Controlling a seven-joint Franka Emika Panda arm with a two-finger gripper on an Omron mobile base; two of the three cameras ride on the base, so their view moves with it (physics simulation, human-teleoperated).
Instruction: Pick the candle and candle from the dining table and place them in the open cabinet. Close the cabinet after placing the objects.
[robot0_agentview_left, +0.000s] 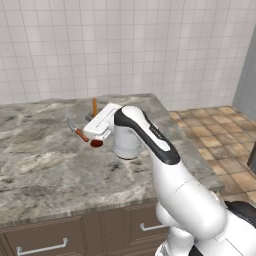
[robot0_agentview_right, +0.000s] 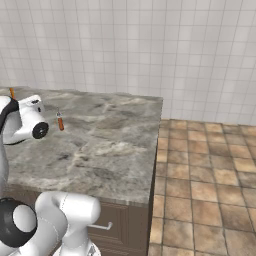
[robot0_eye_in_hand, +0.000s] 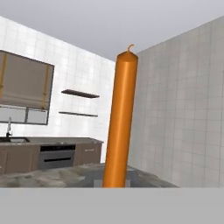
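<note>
dining table (robot0_agentview_left: 45, 165): marble top, wood drawers | orange candle (robot0_eye_in_hand: 120, 122): smooth, waxy

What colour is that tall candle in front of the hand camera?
Orange. The candle shows best in the hand view.

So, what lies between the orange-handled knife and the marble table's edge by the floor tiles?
Nothing; the right base view shows bare grey-brown marble table top beyond the orange-handled knife.
</note>
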